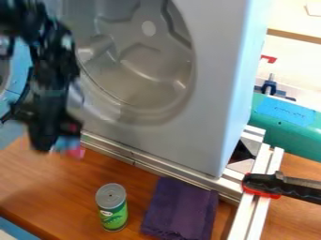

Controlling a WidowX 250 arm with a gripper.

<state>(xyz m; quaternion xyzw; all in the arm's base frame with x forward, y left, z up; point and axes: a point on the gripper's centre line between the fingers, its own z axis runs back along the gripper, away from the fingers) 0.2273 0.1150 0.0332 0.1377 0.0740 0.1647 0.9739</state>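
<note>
Work surface with robot arm, seen at a slant from above; clock positions refer to the whole view, with 12 at the top edge. The black arm [53, 61] is seen to enter at 10 to 11 o'clock, and its gripper [42, 146] is hung downward between 8 and 9 o'clock, over the wooden worktop [37, 187]. Whether the jaws are spread or pressed together cannot be told, the outline being blurred. A small blue and pink object [67, 145] is seen immediately at the 3 o'clock side of the gripper tip; whether it is held, or merely lies behind, cannot be determined. A can [113, 208] with a grey top and a green label is stood upright near 7 o'clock, well apart from the gripper. A purple cloth [179, 208] is laid flat just before 6 o'clock, near the can. The centre and the 12 o'clock region are occupied by a grey appliance-like body [216, 61] with a large round window [141, 61], bordered below by metal rails [147, 161]. A black and red clamp [276, 185] is placed across the rails at 4 o'clock. A teal object [294, 133] bearing blue tape [285, 111] is located at 3 o'clock.
</note>
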